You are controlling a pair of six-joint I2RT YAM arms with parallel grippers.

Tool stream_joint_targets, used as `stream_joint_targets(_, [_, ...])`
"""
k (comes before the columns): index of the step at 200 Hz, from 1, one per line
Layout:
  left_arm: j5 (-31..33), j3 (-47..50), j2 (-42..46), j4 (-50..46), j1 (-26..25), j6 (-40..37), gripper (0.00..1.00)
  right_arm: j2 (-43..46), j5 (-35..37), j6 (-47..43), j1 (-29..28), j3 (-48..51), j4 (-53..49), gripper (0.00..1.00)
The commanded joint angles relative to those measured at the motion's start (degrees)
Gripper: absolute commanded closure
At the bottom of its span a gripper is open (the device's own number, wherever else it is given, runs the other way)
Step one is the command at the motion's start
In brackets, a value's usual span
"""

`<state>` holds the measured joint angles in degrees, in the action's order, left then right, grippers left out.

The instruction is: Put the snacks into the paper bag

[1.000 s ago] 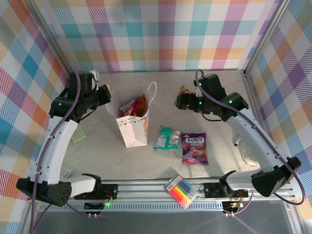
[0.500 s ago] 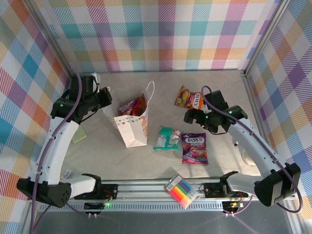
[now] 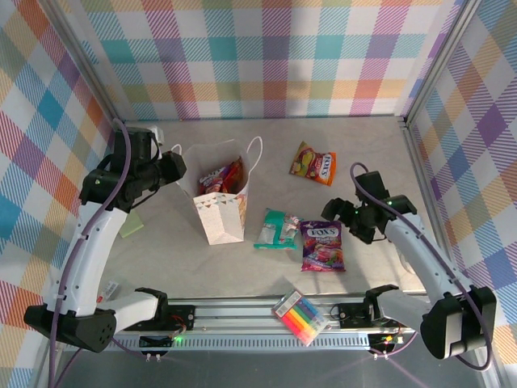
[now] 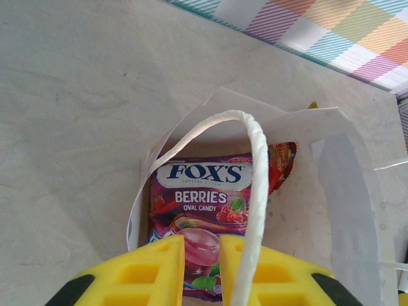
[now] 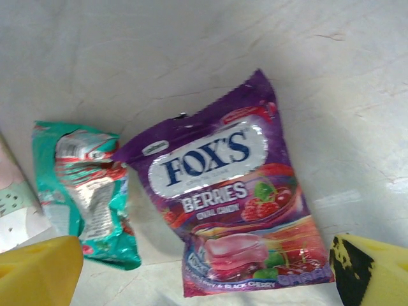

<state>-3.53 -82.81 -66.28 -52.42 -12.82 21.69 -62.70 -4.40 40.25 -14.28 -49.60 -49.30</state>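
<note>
Top camera overhead, wide; left wrist close above paper bag [image 4: 344, 191], shared.

The pale grey table [image 3: 161, 259] carries the white paper bag [image 3: 222, 212], which stands upright left of centre. Just to the right of the bag the teal packet [image 3: 277, 229] lies flat. Right of that, just beside it, is the purple candy bag [image 3: 322, 245] (Fox's Berries label facing up). Farther back and to the right of the bag rests an orange packet [image 3: 313, 164], well apart from those two. To the bag's left lies a pale green card [image 3: 129, 226], partly hidden. Nearer than the bag and to its right, a pack of marker pens [image 3: 301, 317] sits at the table's near edge.
</note>
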Motion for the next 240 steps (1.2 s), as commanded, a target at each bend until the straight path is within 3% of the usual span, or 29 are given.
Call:
stream_joint_targets(1, [-0.29,1.25,0.48,-0.41,0.69,0.85,0.78,0.70,-2.69,1.61,2.15,3.14,1.99,0.01])
stream_joint_targets(98, [-0.78,0.72,-0.84,-0.22,0.69,1.13,0.77,-3.97,-6.83,0.54,5.82,11.60,8.91,0.01])
stream_joint_targets(240, [-0.95,0.54,-1.15,-0.83,0.69,1.97,0.77,-9.56,-11.54,-0.65,5.89,16.65,17.01,0.01])
